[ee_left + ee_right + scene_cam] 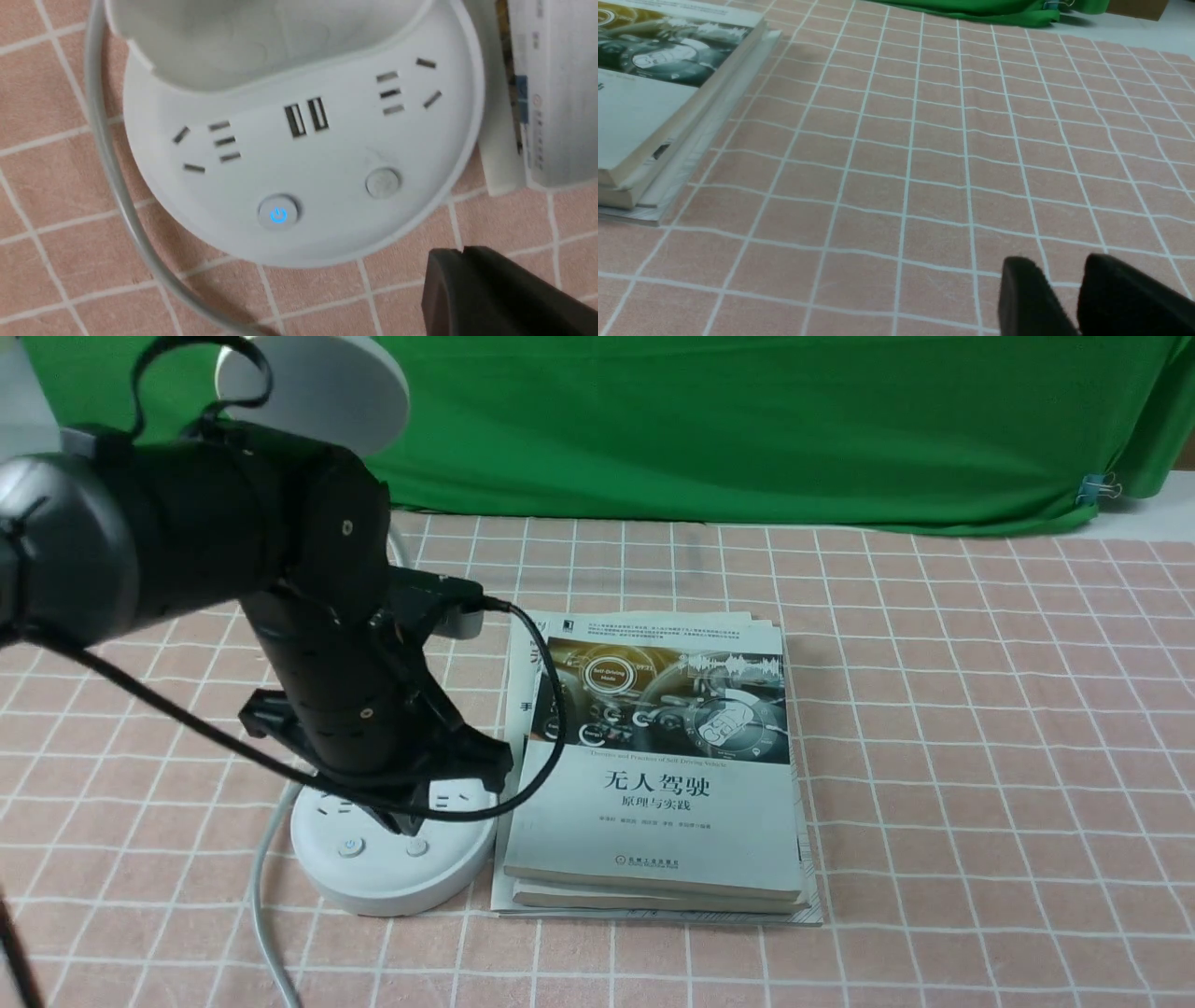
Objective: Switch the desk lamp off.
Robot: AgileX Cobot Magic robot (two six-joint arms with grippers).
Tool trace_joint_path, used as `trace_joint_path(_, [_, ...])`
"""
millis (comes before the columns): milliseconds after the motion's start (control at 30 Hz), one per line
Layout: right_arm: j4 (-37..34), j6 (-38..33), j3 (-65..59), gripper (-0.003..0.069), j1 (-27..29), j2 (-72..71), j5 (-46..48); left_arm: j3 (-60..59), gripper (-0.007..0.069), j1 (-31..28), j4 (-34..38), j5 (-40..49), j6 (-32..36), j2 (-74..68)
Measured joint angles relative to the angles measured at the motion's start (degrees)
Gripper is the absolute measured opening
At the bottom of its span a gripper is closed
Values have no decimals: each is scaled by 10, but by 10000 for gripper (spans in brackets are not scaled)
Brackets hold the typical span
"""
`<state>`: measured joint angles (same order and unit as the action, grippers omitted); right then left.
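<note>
1. The desk lamp [392, 877] is set on the desk [980, 784] at the robot's left. Its round base [327, 154] is just beside a stack of books [653, 784], and its disc head [317, 383] is seen high behind the left arm.
2. Two buttons are seen along the near edge of the base: a power button [278, 214] glowing blue, and a plain button [383, 182] on the side towards the books.
3. The left pincer [411, 817] is held tip-down over the base. Its jaws appear pressed together and nothing is gripped. Whether the base is touched cannot be told.
4. The plain button is found almost straight below the tip, on its near side. The glowing button lies off to the robot's left of the tip, farther away.
5. The right pincer [1069, 270] is kept low over bare desk, well apart from the lamp on the far side of the books. Only a narrow gap is left between its jaws, and nothing is held. The left arm is plainly the nearer one.
6. A short downward press is judged to be what is called for. Which button governs the light cannot be told; if it is the glowing one, a small shift to the robot's left would be needed first.
</note>
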<state>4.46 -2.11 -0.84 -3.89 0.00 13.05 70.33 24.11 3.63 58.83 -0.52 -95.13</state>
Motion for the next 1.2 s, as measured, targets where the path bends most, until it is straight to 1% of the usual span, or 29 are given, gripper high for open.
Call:
trace_joint_path(67, [0,0,0,240,0,0,0,-27,-4,1,7,-13,0,31])
trace_joint_path(133, [0,0,0,240,0,0,0,-76,-4,1,11,-52,-3,80])
trace_joint_path(233, [0,0,0,240,0,0,0,-166,-4,1,11,-147,-18,187])
trace_joint_path(300, [0,0,0,240,0,0,0,-230,-4,1,13,-217,-21,252])
trace_joint_path(333, [0,0,0,240,0,0,0,-250,-4,1,13,-239,-21,281])
trace_joint_path(367, [0,0,0,240,0,0,0,-295,-4,1,16,-287,-22,324])
trace_joint_path(400, [0,0,0,240,0,0,0,-315,-4,1,17,-306,-22,352])
trace_joint_path(467, [0,0,0,240,0,0,0,-384,-4,1,19,-375,-23,428])
trace_joint_path(533, [0,0,0,240,0,0,0,-434,-4,1,19,-421,-24,479])
trace_joint_path(633, [0,0,0,240,0,0,0,-493,-4,1,19,-467,-25,554])
trace_joint_path(733, [0,0,0,240,0,0,0,-542,-4,1,3,-494,-26,617])
trace_joint_path(867, [0,0,0,240,0,0,0,-574,-4,1,-29,-500,-26,659])
trace_joint_path(1000, [0,0,0,240,0,0,0,-588,-4,1,-53,-501,-29,667])
trace_joint_path(1100, [0,0,0,240,0,0,0,-589,-4,1,-56,-501,-27,668])
trace_joint_path(1200, [0,0,0,240,0,0,0,-589,-4,1,-58,-501,-7,668])
